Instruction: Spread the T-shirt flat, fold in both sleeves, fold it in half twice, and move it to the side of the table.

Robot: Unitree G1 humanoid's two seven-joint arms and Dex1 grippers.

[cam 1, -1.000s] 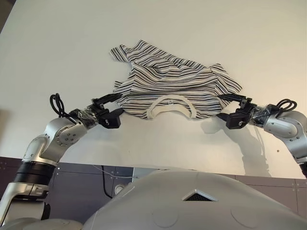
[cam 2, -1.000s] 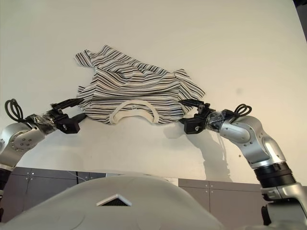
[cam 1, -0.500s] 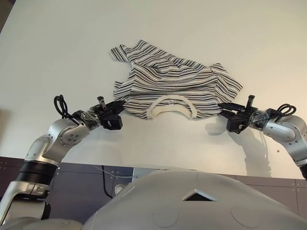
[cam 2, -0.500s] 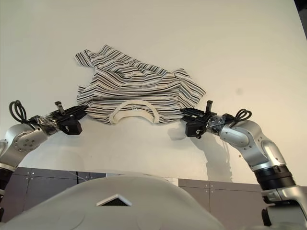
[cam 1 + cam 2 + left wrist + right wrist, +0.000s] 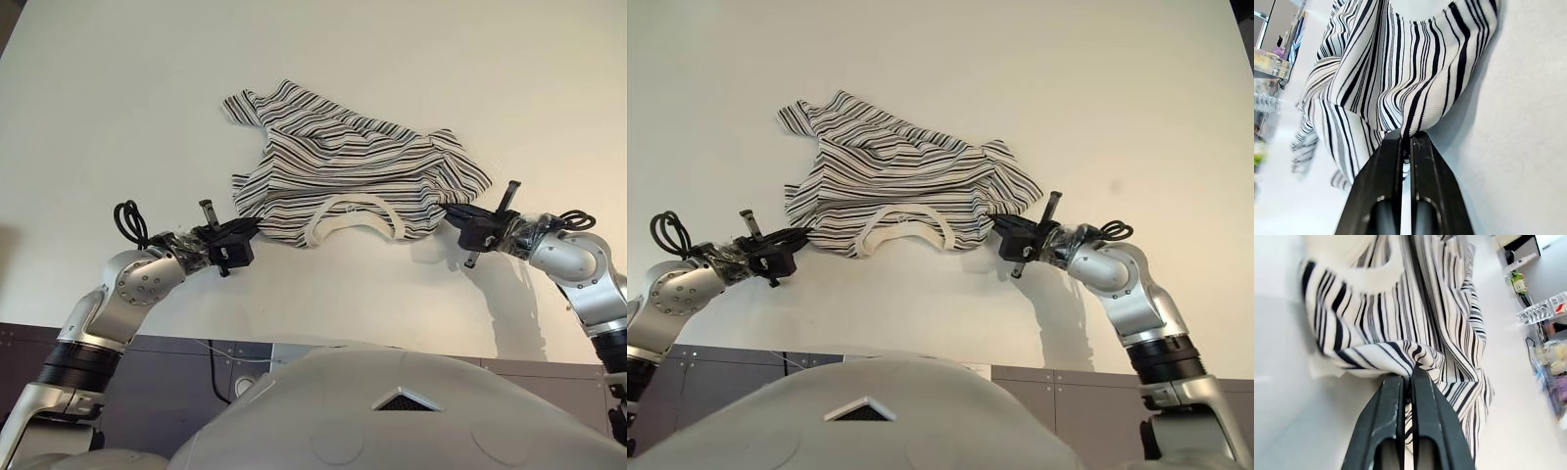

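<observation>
While T-shirt (image 5: 343, 166) lies rumpled on table (image 5: 137, 88) | left gripper (image 5: 252, 222) pinches its left edge | right gripper (image 5: 452, 210) pinches its right edge

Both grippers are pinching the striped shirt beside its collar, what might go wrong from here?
The left gripper and right gripper each hold only a thin pinch of the T-shirt edge, so fabric may slip out under a pull. The far part lies bunched on the table; tugging could trap those folds rather than flatten them.
</observation>
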